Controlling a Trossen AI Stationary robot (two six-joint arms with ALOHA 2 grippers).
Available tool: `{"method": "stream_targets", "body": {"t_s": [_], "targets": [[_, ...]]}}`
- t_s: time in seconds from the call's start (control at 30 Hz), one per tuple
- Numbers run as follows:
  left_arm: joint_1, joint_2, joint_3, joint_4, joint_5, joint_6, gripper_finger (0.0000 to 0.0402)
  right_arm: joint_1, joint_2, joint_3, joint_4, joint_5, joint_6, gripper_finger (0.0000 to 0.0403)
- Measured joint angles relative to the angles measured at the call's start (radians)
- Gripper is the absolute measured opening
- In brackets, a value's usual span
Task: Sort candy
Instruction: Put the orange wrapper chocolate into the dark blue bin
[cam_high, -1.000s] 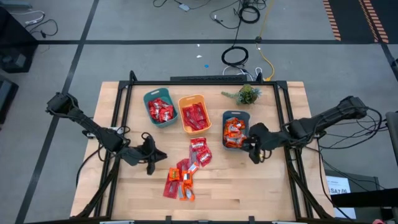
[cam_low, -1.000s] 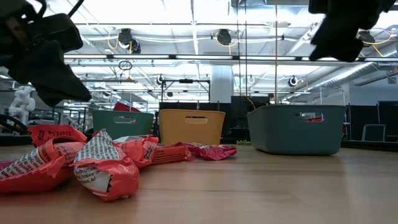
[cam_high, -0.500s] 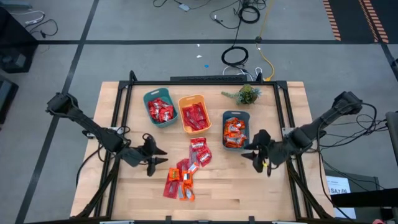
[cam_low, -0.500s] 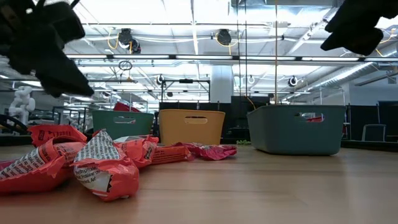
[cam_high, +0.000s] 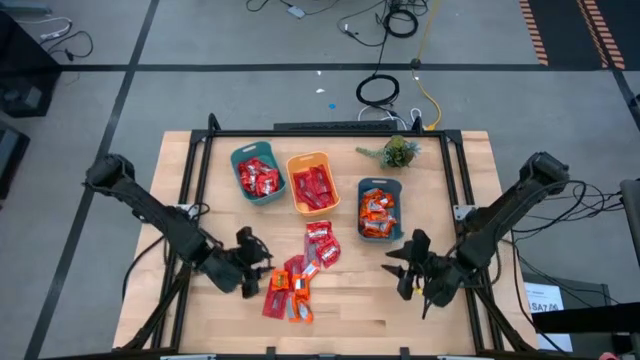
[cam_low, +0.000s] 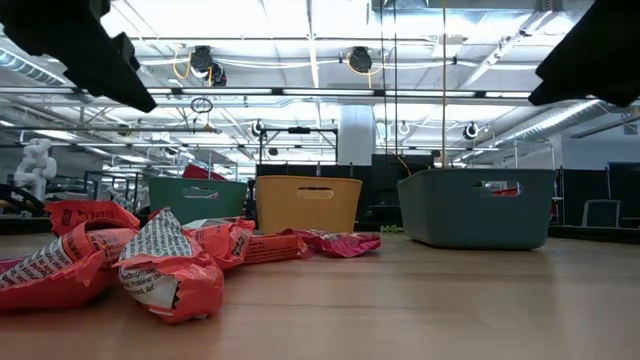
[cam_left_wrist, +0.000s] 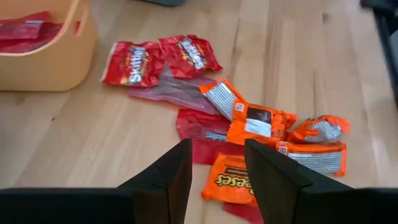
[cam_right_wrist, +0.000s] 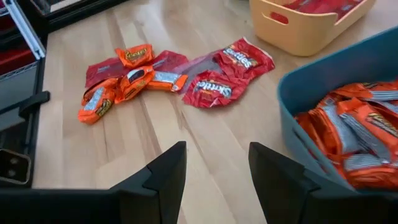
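Wooden desk (cam_high: 400, 310) with black frame rails, seen from above; grey floor and loose cables beyond at 12 o'clock. Three bins in a row across the upper middle: teal bin (cam_high: 257, 175) at about 11 o'clock, holding red packs; orange bin (cam_high: 312, 183) just beside it, also red packs; dark blue-grey bin (cam_high: 379, 208) toward 1 o'clock, filled with orange Reese's packs. Small green plant (cam_high: 398, 152) beside the far rail at 1 o'clock.

Loose candy (cam_high: 290, 289) sits on the desk in two clusters. Two red Skittles packs (cam_high: 321, 243) lie near center, just below the orange bin. Mixed red and orange pile at 7 o'clock from center, packs overlapping, some orange Reese's wrappers (cam_left_wrist: 231, 180) face up.

Left end effector (cam_high: 255, 262) at 8 o'clock, fingers released and apart, empty, just beside the mixed pile's left edge; its wrist view looks straight over the pile between its own fingers (cam_left_wrist: 169, 177). Right end effector (cam_high: 404, 268) at 4 o'clock, below the blue-grey bin, well apart from the candy, jaws released and parted, nothing between them (cam_right_wrist: 163, 180).

Low view: crumpled red wrappers (cam_low: 165, 265) close at left, three bins lined up behind, both arms only dark shapes at the upper corners.
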Motion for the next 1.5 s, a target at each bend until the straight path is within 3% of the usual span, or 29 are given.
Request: {"method": "stream_targets", "body": {"t_s": [0.3,0.87,1.03,1.23,1.5], "targets": [[-0.028,0.271,0.244,-0.13,0.001,-0.007,0.0152,0.013,0.099,-0.001,0.066,0.045,0.023,0.0165],[-0.025,0.544,0.32,-0.188,0.157,-0.115,0.0152,0.014,0.098,-0.001,0.082,0.048,-0.018,0.0165],[-0.025,0.556,0.323,-0.22,0.15,-0.14,0.0128,0.014,0.098,-0.001,0.091,0.048,-0.018,0.0165],[-0.012,0.536,0.32,-0.239,0.158,-0.139,0.0017,0.013,0.098,-0.001,0.09,0.048,-0.022,0.0165],[0.015,0.464,0.378,-0.344,0.156,-0.107,0.0005,0.013,0.098,-0.001,0.094,0.048,-0.042,0.0165]]}}
